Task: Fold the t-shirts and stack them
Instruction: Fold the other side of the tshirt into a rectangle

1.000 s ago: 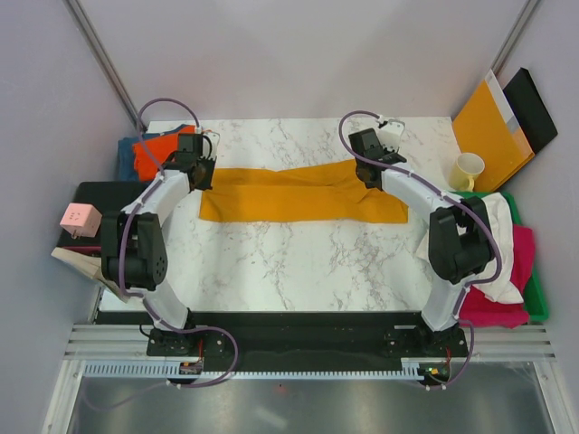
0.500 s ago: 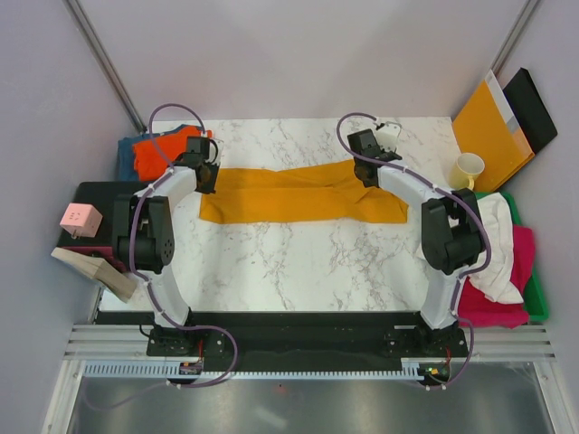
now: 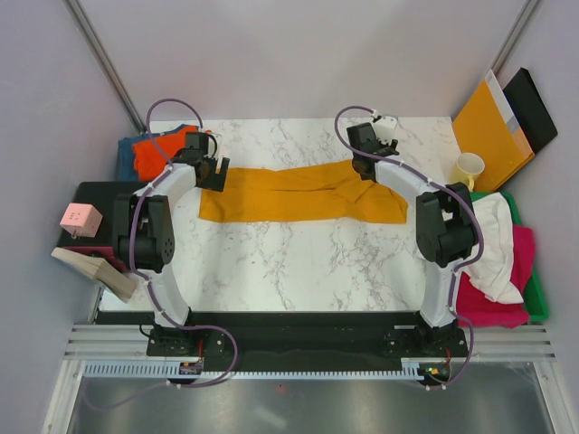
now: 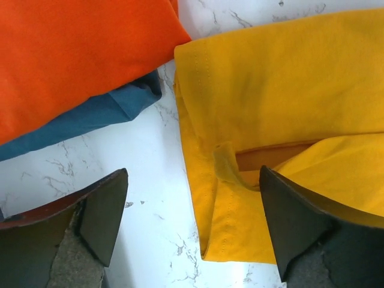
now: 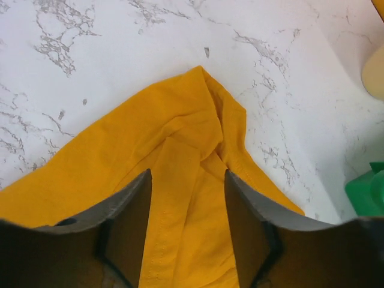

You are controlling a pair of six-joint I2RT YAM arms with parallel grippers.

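The mustard-yellow t-shirt (image 3: 298,194) lies on the white marble table (image 3: 298,271), folded into a long flat strip that runs from side to side. The left gripper (image 4: 195,210) hangs over the left end of the yellow shirt. Its two fingers are spread wide apart and hold nothing, with one finger over bare table and the other over the cloth. The right gripper (image 5: 187,210) hangs over the right end of the yellow shirt, where the cloth is bunched up into a wrinkly point. Its fingers are apart too, and the cloth lies loose under them, not pinched. Just left of the yellow shirt is a small pile, with the orange t-shirt (image 3: 158,149) on top of the teal-blue t-shirt (image 3: 125,161). The blue one pokes out from under the orange one and nearly touches the yellow hem. Well to the right of the yellow shirt is a green bin (image 3: 539,289). In it are the white t-shirt (image 3: 498,244) and the magenta t-shirt (image 3: 493,303), both crumpled, with the white one on top and spilling over the rim. Between the bin and the yellow shirt's far right corner stands a pale yellow cup (image 3: 468,170); what is in it cannot be seen. Behind the cup an orange-brown envelope (image 3: 488,122) leans on the wall. Far to the left of the yellow shirt is a black tray (image 3: 99,194) with a pink box (image 3: 80,218) on it.
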